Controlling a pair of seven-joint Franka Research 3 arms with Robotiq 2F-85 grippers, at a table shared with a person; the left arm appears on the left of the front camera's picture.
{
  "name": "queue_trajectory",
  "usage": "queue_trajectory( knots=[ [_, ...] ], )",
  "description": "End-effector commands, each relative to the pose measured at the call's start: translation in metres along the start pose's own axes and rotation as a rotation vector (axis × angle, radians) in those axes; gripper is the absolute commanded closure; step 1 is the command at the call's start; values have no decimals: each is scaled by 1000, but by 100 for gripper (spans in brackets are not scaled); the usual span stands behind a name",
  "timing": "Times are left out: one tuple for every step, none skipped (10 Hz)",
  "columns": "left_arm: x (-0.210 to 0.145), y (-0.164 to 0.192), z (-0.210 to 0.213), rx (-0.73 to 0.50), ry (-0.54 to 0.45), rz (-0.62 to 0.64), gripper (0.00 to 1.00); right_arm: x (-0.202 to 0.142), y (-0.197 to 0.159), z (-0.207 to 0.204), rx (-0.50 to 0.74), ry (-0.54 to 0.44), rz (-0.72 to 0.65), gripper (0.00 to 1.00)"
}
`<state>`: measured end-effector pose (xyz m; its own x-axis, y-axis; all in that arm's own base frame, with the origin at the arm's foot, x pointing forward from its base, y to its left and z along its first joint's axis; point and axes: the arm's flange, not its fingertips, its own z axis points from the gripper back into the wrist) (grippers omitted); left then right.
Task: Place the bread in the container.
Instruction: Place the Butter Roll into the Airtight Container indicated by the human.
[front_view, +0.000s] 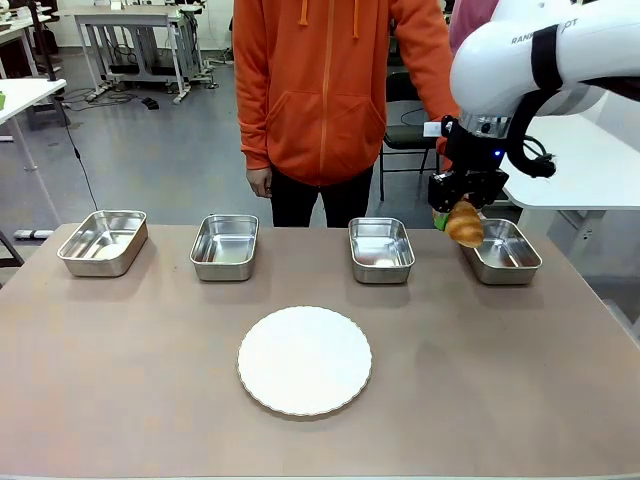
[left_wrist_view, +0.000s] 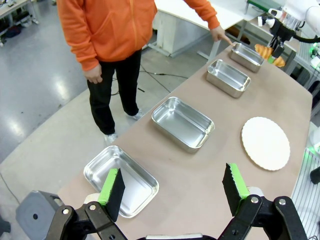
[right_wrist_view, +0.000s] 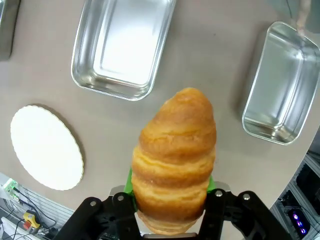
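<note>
White plate (front_view: 304, 360) sits near four steel pans (front_view: 225, 246).

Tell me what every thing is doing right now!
croissant: held in the air by the right gripper.
rightmost pan: empty, person's hand at its far end.
other three pans: empty.
white plate: bare.
left gripper: open, holding nothing.

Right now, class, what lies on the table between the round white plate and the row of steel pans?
Nothing: the front view shows bare brown tabletop between the round white plate and the shiny steel pans.
</note>
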<state>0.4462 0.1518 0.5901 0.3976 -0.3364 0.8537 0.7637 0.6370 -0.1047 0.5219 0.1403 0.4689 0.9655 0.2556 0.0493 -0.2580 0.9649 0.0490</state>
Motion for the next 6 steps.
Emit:
queue_trajectory(
  knots=[
    [0,-1,0,-7,-20,-10,0,-4,2,9,-52,-5,-27,44],
    [0,-1,0,-7,-20,-10,0,0,0,0,0,0,0,44],
    [0,-1,0,-7,-20,-10,0,5,-24,6,38,-56,-23,44],
    [0,-1,0,-7,-20,-10,0,7,-51,4,85,-44,8,44],
    [0,-1,0,-7,-20,-10,0,8,-71,-2,85,-39,6,44],
    [0,-1,0,-7,-20,-10,0,8,-85,-7,78,-51,17,44]
  ],
)
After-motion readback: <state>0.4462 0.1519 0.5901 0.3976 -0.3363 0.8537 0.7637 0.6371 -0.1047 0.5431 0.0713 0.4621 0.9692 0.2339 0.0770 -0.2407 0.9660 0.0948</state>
